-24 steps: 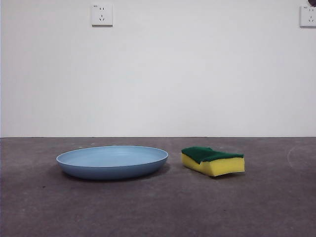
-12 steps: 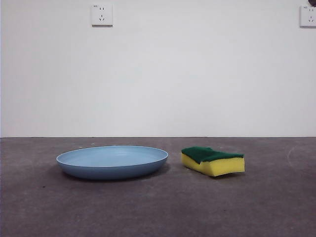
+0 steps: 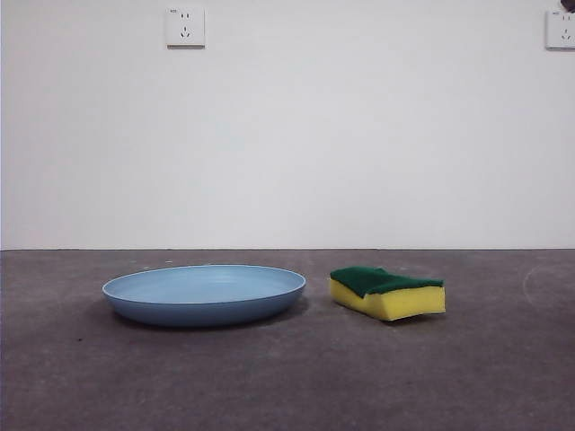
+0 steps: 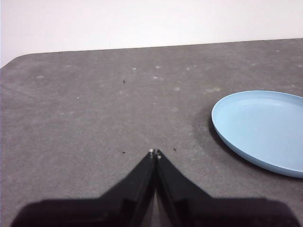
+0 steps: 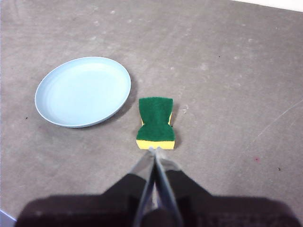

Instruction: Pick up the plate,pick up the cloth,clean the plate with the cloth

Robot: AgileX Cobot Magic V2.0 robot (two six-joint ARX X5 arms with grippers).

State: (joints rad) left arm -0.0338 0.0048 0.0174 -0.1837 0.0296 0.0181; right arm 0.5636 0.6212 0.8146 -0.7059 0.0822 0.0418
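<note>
The light-blue plate (image 3: 205,293) lies flat and empty on the dark grey table, left of centre in the front view. The cloth, a yellow sponge with a green scouring top (image 3: 387,293), lies just right of it, apart from it. My left gripper (image 4: 155,153) is shut and empty, held above bare table to the side of the plate (image 4: 262,128). My right gripper (image 5: 155,150) is shut and empty, held high above the table with its tips over the sponge's near end (image 5: 155,120); the plate (image 5: 83,91) lies beside the sponge. Neither gripper touches anything.
The grey table (image 3: 287,377) ends at a white wall with two wall sockets (image 3: 185,27). The table's rounded far corner (image 4: 19,59) shows in the left wrist view. A black tip of an arm (image 3: 568,4) shows at the front view's top right corner.
</note>
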